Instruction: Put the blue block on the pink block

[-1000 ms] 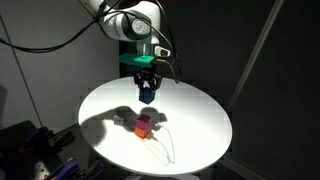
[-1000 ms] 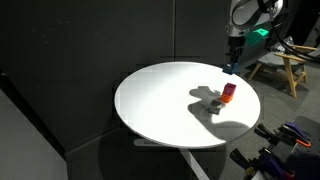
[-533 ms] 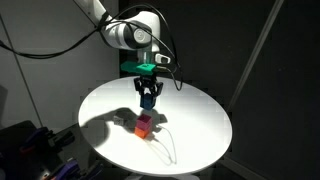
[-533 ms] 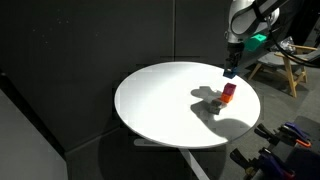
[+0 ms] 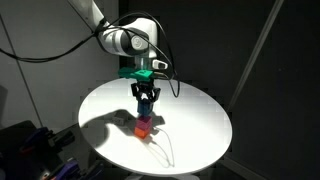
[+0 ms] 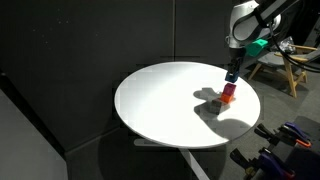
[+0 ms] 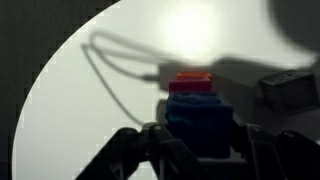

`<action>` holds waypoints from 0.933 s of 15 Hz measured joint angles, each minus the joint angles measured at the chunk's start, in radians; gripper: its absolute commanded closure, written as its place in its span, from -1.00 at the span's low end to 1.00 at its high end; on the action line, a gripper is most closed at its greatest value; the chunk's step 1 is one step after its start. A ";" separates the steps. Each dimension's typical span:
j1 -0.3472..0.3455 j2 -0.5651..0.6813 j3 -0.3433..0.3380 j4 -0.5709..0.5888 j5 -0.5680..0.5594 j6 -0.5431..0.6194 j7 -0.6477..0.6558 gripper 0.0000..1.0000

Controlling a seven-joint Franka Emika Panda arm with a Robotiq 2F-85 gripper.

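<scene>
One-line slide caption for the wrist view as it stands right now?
Pincer gripping the blue block, pink block visible just beyond it, over the white table.

Both exterior views show me dark surroundings where only the white table (image 5: pixel 205 125) is brightly lit; the arm (image 5: pixel 125 40) throws a hard-edged shadow across it. In my wrist view I get strong glare on the table near the top, while the end effector (image 7: pixel 200 140) is a blurred black silhouette and the blue block (image 7: pixel 198 115) looks dim and soft.
</scene>
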 measured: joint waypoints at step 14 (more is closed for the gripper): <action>0.000 0.023 -0.012 -0.009 -0.022 0.009 0.000 -0.24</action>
